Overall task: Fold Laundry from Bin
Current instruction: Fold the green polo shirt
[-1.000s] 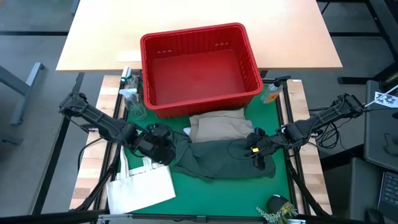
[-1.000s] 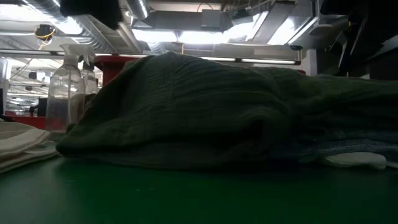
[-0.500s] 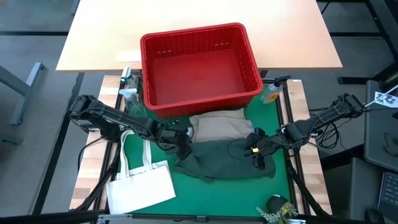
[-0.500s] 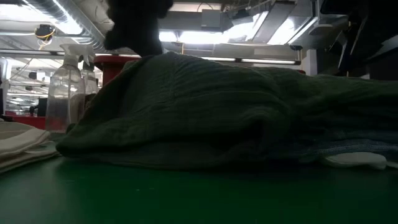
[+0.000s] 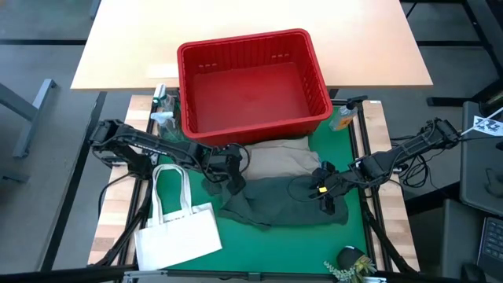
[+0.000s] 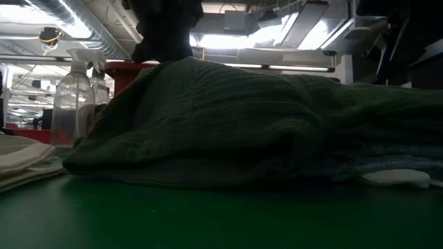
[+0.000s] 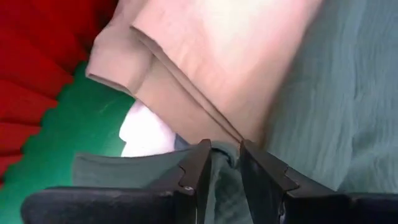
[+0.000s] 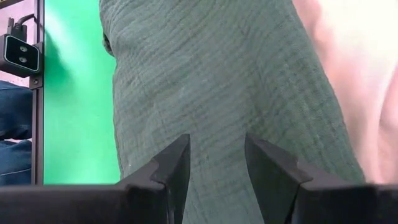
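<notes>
The red bin (image 5: 259, 130) stands at the far side of the green mat, with no cloth showing inside. In front of it lies a folded beige garment (image 5: 275, 159), and a dark green garment (image 5: 279, 203) lies heaped nearer, overlapping its near edge. My left gripper (image 5: 233, 182) is down at the green garment's far-left end. Its fingers are narrowly open, one on either side of a green fold (image 7: 225, 163). My right gripper (image 5: 326, 196) stands open over the green garment's right end (image 8: 205, 74). White and blue cloth (image 7: 146, 130) peeks out from under the pile. My left gripper comes slanting down from the table's left, with a fold at the green garment's far-left edge (image 7: 225, 163) in the narrow gap between its fingers. I cannot tell whether they touch it. My right gripper slants down over flat, unwrinkled green cloth (image 8: 214, 124). I cannot tell whether its fingertips touch.
A flat white tote bag (image 5: 177, 232) with handles lies at the near left. Spray bottles (image 5: 165, 118) stand at the bin's left, and an orange object (image 5: 343, 118) at its right. A small dark object with sprigs (image 5: 350, 263) sits near the front right. A wooden tabletop (image 5: 126, 47) lies beyond.
My left gripper has gone toward the table's right and down, from above the tote bag's handles onto the green garment's far-left end. The handles are uncovered. The green heap keeps its shape.
</notes>
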Motion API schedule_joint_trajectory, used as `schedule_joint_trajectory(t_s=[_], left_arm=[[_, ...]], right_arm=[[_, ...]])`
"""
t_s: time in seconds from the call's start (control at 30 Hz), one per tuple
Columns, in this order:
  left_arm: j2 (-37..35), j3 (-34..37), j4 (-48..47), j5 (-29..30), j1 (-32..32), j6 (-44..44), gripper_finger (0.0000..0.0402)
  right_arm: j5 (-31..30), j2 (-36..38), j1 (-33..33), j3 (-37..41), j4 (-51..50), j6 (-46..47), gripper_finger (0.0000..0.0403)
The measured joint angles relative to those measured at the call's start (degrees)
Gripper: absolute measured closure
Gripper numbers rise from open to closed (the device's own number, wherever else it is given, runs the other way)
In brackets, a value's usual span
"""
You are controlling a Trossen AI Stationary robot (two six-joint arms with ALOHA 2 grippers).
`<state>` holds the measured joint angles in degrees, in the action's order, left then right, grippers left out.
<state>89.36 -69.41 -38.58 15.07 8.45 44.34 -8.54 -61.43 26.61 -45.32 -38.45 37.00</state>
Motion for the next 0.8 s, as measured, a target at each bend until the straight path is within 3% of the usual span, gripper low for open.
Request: schedule_joint_trajectory(t_s=[0.5, 0.67, 0.8], left_arm=[[0.73, -0.13, -1.63, -2.62, -0.09, 0.11, 0.0228], [3.18, -0.13, -1.65, -5.38, -0.09, 0.25, 0.0234], [3.37, -0.13, -1.86, -6.17, -0.09, 0.58, 0.0284]], right_arm=[[0.00, 0.00, 0.00, 0.00, -0.01, 0.00, 0.0249], [0.00, 0.00, 0.00, -0.02, 0.03, 0.01, 0.0249], [0.02, 0.00, 0.00, -0.04, -0.03, 0.01, 0.0249]])
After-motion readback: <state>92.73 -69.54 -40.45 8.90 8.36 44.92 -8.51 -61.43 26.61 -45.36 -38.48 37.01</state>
